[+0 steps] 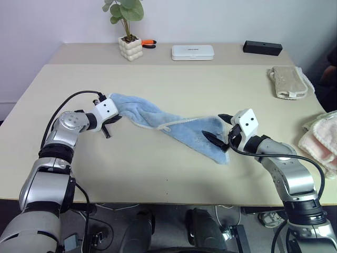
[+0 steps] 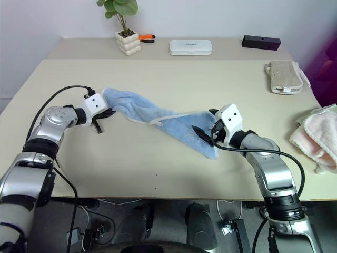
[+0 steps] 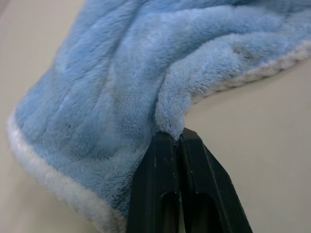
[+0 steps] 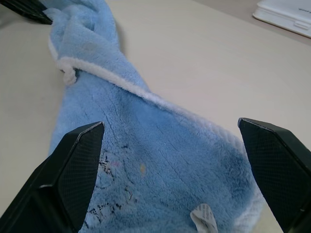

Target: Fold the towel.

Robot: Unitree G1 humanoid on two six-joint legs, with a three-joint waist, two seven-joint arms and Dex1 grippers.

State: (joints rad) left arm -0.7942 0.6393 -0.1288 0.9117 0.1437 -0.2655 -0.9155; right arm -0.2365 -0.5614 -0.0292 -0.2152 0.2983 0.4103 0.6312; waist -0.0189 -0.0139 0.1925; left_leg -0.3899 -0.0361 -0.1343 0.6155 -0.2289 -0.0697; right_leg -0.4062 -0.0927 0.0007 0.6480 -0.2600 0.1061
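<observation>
Fluffy blue terry towel, twisted

You have the towel in soft, deep-pile terry cloth, light blue and matt, with a rougher whitish stitched border and a small woven white tag. The left tool has smooth matt black plastic fingers pressed together on a fold of it; the right tool shows fingers with finely textured black pads. Your desk looks smooth, beige and matt. At its right edge lie a nubbly beige cloth towel and a fluffy pink-and-cream towel pile.
</observation>
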